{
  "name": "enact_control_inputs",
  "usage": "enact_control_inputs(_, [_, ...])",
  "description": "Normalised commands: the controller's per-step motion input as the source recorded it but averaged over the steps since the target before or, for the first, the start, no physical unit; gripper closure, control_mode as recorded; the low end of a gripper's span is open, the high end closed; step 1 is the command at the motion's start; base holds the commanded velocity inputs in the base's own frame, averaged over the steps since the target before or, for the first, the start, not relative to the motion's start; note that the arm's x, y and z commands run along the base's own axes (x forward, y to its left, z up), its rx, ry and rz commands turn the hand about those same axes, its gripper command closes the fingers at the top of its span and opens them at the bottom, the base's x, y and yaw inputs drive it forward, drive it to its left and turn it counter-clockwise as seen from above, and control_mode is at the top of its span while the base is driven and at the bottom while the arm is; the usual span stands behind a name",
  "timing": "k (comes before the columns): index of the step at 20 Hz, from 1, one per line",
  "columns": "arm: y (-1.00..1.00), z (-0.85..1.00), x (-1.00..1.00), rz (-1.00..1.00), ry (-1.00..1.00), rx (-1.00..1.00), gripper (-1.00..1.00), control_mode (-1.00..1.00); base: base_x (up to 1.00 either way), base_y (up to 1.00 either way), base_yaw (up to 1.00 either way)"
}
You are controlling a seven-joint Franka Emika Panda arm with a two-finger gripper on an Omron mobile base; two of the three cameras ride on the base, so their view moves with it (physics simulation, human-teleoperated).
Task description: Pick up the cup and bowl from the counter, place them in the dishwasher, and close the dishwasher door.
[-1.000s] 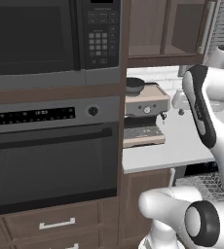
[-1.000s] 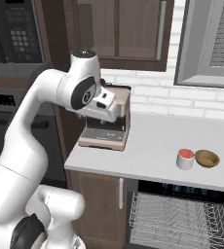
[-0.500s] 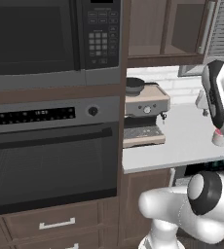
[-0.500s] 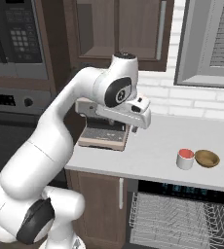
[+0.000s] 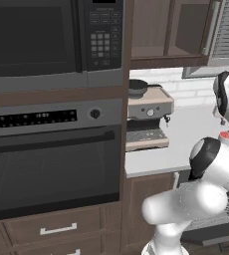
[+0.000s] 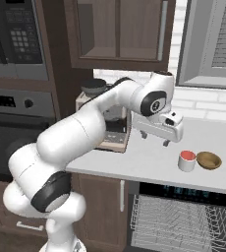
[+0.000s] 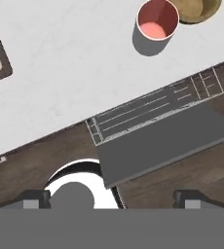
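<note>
While the arm hangs over the counter (image 6: 149,162), its gripper (image 6: 154,139) stays spread wide, grasping nothing.
Well to the side of the cup (image 6: 186,161) the fingers are apart in the air; the cup stands upright on the counter, touching or just beside the bowl (image 6: 209,160). Below the cup, the dishwasher (image 6: 183,219) is open, rack (image 6: 179,224) drawn out and door (image 7: 167,141) folded down.

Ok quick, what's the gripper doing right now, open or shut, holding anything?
Gripper: open and empty, held above the counter, left of the cup and bowl in the right base view.
</note>
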Motion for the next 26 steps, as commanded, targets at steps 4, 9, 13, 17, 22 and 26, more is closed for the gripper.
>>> enact_control_inputs(4, [-0.63, -0.59, 0.83, 0.08, -0.02, 0.02, -1.00, -1.00, 0.00, 0.00, 0.00])
enact_control_inputs(9, [-0.40, -0.54, 0.68, 0.11, -0.01, 0.00, -1.00, -1.00, 0.00, 0.00, 0.00])
enact_control_inputs(13, [-0.30, -0.55, 0.68, 0.10, 0.00, 0.00, -1.00, -1.00, 0.00, 0.00, 0.00])
enact_control_inputs(17, [-0.29, -0.53, 0.67, 0.09, 0.00, 0.00, -1.00, -1.00, 0.00, 0.00, 0.00])
enact_control_inputs(22, [-0.36, -0.23, 0.47, 0.09, 0.00, 0.00, -1.00, -1.00, 0.00, 0.00, 0.00])
enact_control_inputs(26, [-0.35, 0.00, 0.13, 0.08, 0.00, 0.00, -1.00, -1.00, 0.00, 0.00, 0.00])
